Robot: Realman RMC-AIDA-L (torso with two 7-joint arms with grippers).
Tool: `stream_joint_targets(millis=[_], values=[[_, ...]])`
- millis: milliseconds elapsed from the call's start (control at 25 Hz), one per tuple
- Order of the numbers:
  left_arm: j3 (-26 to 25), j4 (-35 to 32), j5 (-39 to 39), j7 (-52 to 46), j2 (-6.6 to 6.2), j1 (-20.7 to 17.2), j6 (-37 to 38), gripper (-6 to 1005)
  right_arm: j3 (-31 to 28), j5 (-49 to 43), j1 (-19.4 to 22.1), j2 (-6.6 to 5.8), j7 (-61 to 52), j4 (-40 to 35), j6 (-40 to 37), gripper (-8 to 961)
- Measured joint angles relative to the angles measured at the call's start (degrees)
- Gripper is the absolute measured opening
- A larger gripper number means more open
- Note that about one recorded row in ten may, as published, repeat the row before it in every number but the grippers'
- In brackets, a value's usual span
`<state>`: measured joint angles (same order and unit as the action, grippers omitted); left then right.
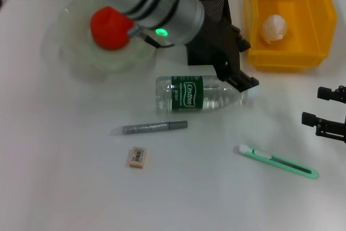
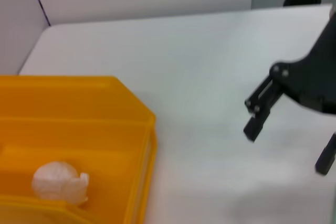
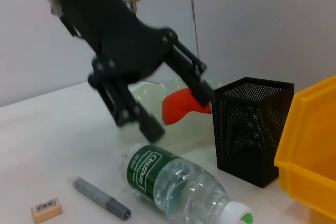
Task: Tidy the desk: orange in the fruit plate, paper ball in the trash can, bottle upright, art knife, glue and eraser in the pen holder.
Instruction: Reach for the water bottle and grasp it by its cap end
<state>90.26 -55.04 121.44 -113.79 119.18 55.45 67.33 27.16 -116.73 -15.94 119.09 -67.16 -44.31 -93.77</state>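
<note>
Currently a clear plastic bottle [image 1: 203,93] with a green label lies on its side in the middle of the white desk [image 1: 65,187]. Just above its cap end hangs the left gripper [image 1: 246,82], jaws apart and empty. Behind it stands the black mesh pen holder [image 3: 252,129]. The orange [image 1: 111,27] sits in the pale fruit plate [image 1: 73,52], and the paper ball [image 1: 274,27] lies in the yellow trash can [image 1: 313,31]. Nearer the robot lie the grey glue stick [image 1: 151,127], the eraser [image 1: 138,157] and the green art knife [image 1: 278,162]. The right gripper [image 1: 323,112] waits at the desk's right edge, jaws apart.
</note>
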Motion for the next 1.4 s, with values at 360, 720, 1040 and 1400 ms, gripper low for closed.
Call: stream_joint_targets(millis=[360, 720, 1040, 1400], values=[[10.8, 2.1, -1.5, 0.1, -0.01, -1.3, -10.3, 804, -0.1, 0.2, 0.0, -0.05, -0.3, 0.5, 0.0, 778], [16.7, 3.6, -1.5, 0.4, 0.0, -2.4, -17.5, 804, -0.1, 0.3, 0.1, -0.05, -0.4, 0.6, -0.4, 779], [20.1, 4.6, -1.1, 0.5, 0.0, -3.1, -20.6, 804, -0.2, 0.4, 0.1, -0.01, -0.8, 0.5, -0.5, 779], [20.5, 6.3, 0.5, 0.0, 0.0, -2.9, -21.6, 804, -0.2, 0.4, 0.0, 0.0, -1.0, 0.5, -0.7, 779]])
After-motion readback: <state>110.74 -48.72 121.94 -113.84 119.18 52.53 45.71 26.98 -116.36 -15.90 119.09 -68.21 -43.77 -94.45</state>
